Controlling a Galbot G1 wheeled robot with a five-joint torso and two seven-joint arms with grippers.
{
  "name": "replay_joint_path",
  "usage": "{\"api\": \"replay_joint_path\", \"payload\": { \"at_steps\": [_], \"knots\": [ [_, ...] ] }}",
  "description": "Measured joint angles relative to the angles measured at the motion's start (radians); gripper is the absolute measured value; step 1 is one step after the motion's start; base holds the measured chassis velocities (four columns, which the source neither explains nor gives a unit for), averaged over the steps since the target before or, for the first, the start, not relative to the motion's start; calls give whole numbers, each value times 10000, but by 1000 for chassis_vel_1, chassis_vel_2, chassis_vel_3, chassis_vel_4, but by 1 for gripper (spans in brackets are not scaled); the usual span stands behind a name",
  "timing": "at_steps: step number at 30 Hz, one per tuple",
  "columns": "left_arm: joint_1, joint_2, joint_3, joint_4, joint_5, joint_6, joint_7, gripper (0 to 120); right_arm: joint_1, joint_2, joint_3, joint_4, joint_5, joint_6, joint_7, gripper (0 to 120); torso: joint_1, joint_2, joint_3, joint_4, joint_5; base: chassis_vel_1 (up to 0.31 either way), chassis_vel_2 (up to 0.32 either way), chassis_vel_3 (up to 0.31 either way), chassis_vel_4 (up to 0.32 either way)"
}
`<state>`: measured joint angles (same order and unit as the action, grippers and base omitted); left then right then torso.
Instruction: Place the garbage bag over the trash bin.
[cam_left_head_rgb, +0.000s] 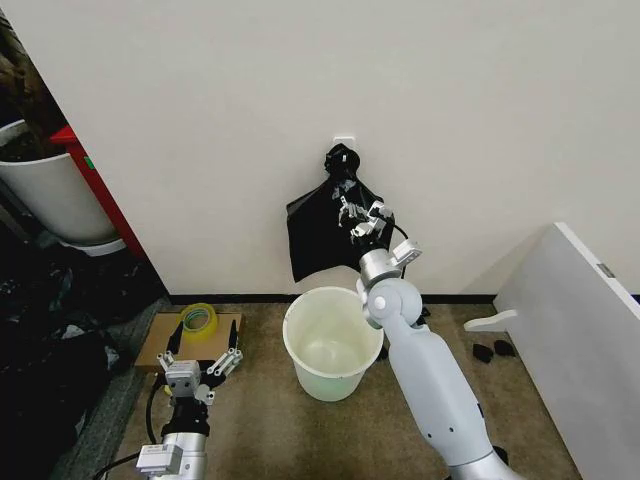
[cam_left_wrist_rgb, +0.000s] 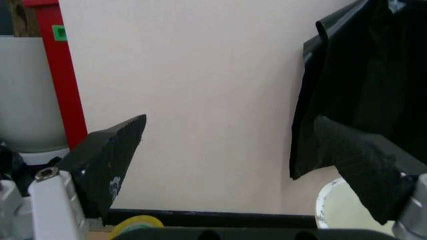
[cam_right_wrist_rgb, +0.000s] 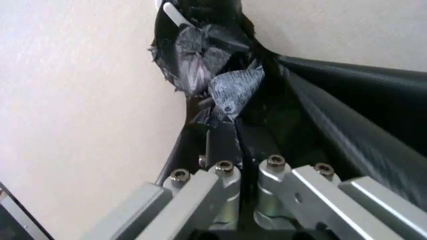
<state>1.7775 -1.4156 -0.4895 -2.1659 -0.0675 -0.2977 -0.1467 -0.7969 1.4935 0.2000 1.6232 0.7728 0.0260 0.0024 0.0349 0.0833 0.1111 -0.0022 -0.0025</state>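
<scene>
The cream-white trash bin (cam_left_head_rgb: 292, 335) stands open on the carpet by the wall, and its rim (cam_left_wrist_rgb: 327, 205) peeks into the left wrist view. Above it a flat black bag bundle (cam_left_head_rgb: 312, 238) hangs from a wall hook by its knotted top (cam_right_wrist_rgb: 207, 60). My right gripper (cam_left_head_rgb: 358, 215) is raised against the bundle, shut on a fold of its black plastic (cam_right_wrist_rgb: 241, 145). A single loose garbage bag cannot be told apart from the bundle. My left gripper (cam_left_head_rgb: 200, 365) hovers low, left of the bin, open and empty, its dark pads (cam_left_wrist_rgb: 110, 155) spread wide.
A yellow tape roll (cam_left_head_rgb: 198, 318) lies on a cardboard sheet (cam_left_head_rgb: 155, 350) ahead of the left gripper. A large white tub (cam_left_head_rgb: 50, 195) and a red object (cam_left_head_rgb: 95, 190) stand at the far left. A white panel (cam_left_head_rgb: 570, 330) leans at the right, with small black items (cam_left_head_rgb: 495, 350) on the floor.
</scene>
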Motion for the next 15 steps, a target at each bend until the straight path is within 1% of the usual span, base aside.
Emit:
{"api": "replay_joint_path", "payload": {
  "at_steps": [5,8,9,12,14,15],
  "knots": [
    [-14,-2,29,-1,0,4,-6,99,-518,-241,-93,377,-278,59,-28,0,0,0,0,-1,1,0,0,0,0],
    [-42,14,81,3,0,9,-6,99,-1345,-555,-124,906,-1055,211,-267,0,0,0,-1,-1,2,0,0,0,0],
    [-42,14,81,3,0,9,-6,99,-1345,-555,-124,906,-1055,211,-267,0,0,0,-1,-1,2,0,0,0,0],
    [-63,32,124,21,1,12,-16,99,-2151,-893,-116,1507,-1794,366,-459,0,0,0,0,-2,3,0,0,0,0],
    [-65,39,132,28,1,12,-17,99,-2312,-954,-116,1650,-1942,383,-477,0,0,0,-1,-1,2,0,0,0,0],
    [-75,51,148,46,1,12,-19,99,-2653,-1079,-131,1943,-2326,453,-528,0,0,0,-1,-1,2,0,0,0,0]
  ]
}}
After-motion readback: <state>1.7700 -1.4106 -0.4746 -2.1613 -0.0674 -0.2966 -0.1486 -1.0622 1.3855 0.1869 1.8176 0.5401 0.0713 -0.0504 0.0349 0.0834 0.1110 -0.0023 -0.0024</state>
